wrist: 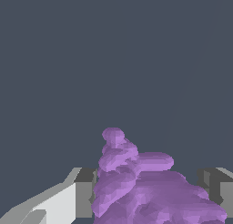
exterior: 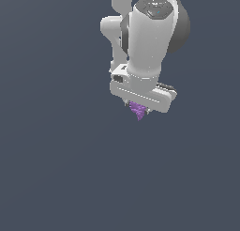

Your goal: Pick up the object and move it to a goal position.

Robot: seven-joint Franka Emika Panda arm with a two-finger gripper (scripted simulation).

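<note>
1. Background on my screen is just flat slate grey-blue in both feeds; I can't pick out any edge or horizon to the surface [exterior: 56, 178], and nothing else is lying around.
2. In the exterior view the white Panda arm [exterior: 150, 33] comes in from the top of the frame, a bit right of centre, and ends just above the middle of the picture.
3. The gripper [exterior: 138, 108] sits at the bottom of that arm, pointing downward, with its wide white body tilted slightly so it runs down toward the right of the frame.
4. The purple object [exterior: 138, 111] pokes out from under the gripper body, pointed tip facing down. It's small next to the hand.
5. From the wrist view the object [wrist: 136, 186] fills the lower middle of the frame: bumpy, stacked lumps narrowing to a rounded tip that points away from the camera.
6. The fingers [wrist: 82, 196] sit on both sides of the lump, the one at lower left right up against it, the other at the lower right edge. So I read it as clamped on the object, which looks held clear of the ground.
</note>
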